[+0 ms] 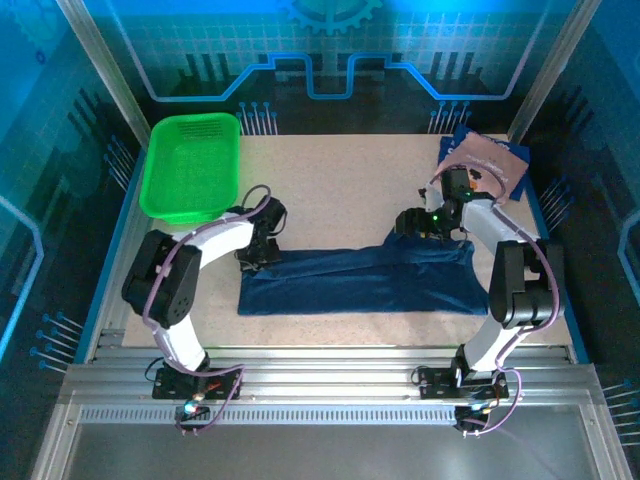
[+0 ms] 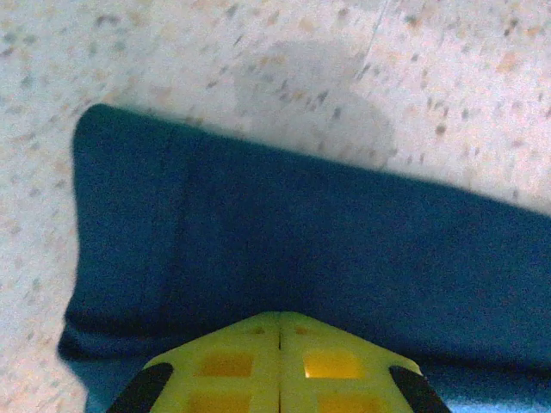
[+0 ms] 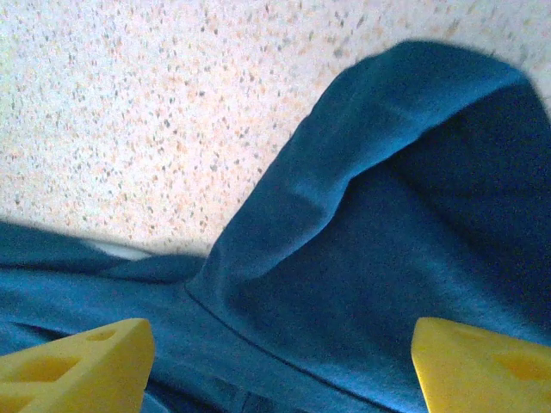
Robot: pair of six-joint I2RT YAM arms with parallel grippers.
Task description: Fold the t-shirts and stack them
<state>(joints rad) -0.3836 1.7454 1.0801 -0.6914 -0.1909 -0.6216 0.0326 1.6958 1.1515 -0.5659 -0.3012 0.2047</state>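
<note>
Worktop: we see a pale speckled worktop (image 1: 340, 190) with blue-lit walls around it.
Navy t-shirt: we find a navy t-shirt (image 1: 355, 280) lying across the middle of the worktop as a long, low band that runs from the left arm to the right arm. Its right end is bunched higher than its left.
Second t-shirt: we see a second t-shirt (image 1: 490, 165) at the far right corner, lying flat with its pinkish-tan panel facing up, well apart from the navy one.
Green basket: a green basket (image 1: 190, 165) sits at the far left corner, well apart from both shirts.
Left end effector: we place the left end effector (image 1: 258, 255) at the far left corner of the navy t-shirt (image 2: 301, 258). In the left wrist view the left end effector (image 2: 280, 320) is closed, its two yellow fingers (image 2: 228, 366) meeting along one line over the cloth. We cannot tell whether any cloth is nipped between them.
Right end effector: we place the right end effector (image 1: 415, 225) over the far right part of the band. In the right wrist view the right end effector (image 3: 282, 331) stands open, its yellow fingers (image 3: 77, 361) wide apart. A raised fold of the navy t-shirt (image 3: 370, 258) lies in the gap, and neither finger is pressing it.
</note>
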